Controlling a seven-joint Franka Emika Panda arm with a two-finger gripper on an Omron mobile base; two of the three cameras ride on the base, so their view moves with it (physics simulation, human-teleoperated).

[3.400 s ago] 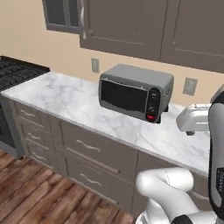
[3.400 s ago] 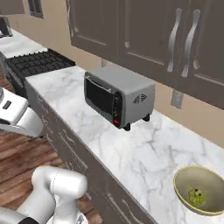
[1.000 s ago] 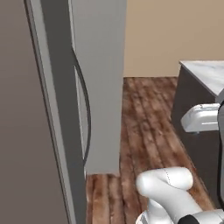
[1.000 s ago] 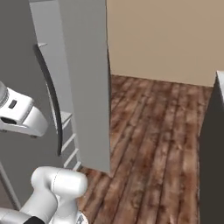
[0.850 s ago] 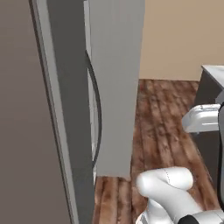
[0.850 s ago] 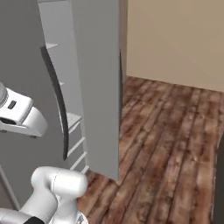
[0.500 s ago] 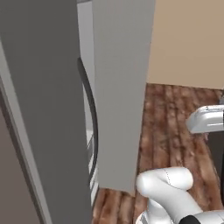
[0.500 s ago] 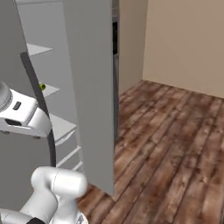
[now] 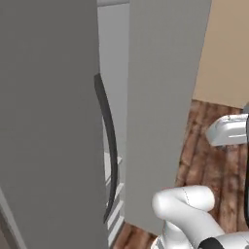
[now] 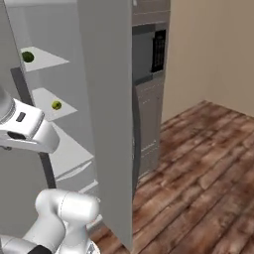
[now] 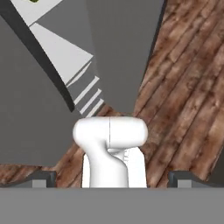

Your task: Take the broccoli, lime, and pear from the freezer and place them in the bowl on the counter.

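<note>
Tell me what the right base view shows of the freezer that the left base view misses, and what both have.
The right base view looks in past the open door to pale shelves: a dark green round fruit on the upper one, a small yellow-green piece on the next, and a dark panel on the unit beyond. The left base view shows the long dark curved handle up close. Both share the freezer with its door ajar and the wooden floor.
</note>
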